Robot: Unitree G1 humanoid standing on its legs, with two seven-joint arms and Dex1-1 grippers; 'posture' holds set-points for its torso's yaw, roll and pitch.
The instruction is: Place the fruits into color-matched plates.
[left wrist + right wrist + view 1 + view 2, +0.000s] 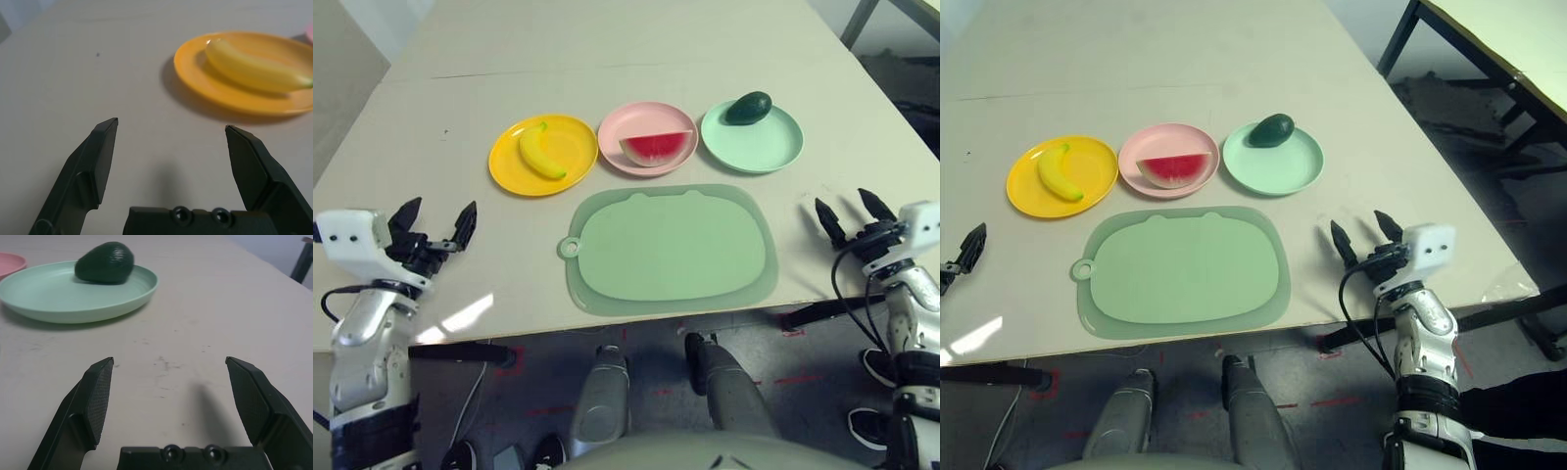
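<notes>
A curved yellow banana point(540, 152) lies in the yellow plate point(570, 139). The red watermelon wedge point(654, 148) rests in the pale pink plate point(646, 116) at the middle. A dark green avocado point(749, 107) sits at the far rim of the mint green plate point(759, 142). My left gripper point(435, 227) hovers near the table's front left, open and empty, short of the yellow plate point(195, 78). My right gripper point(852, 217) is at the front right, open and empty, with the green plate point(44, 296) and avocado point(105, 262) ahead of it.
A large green rounded-rectangle mat point(671, 247) lies on the table in front of the three plates, between my two arms. The table's front edge runs just below the mat. Another table point(1498, 39) stands off to the right.
</notes>
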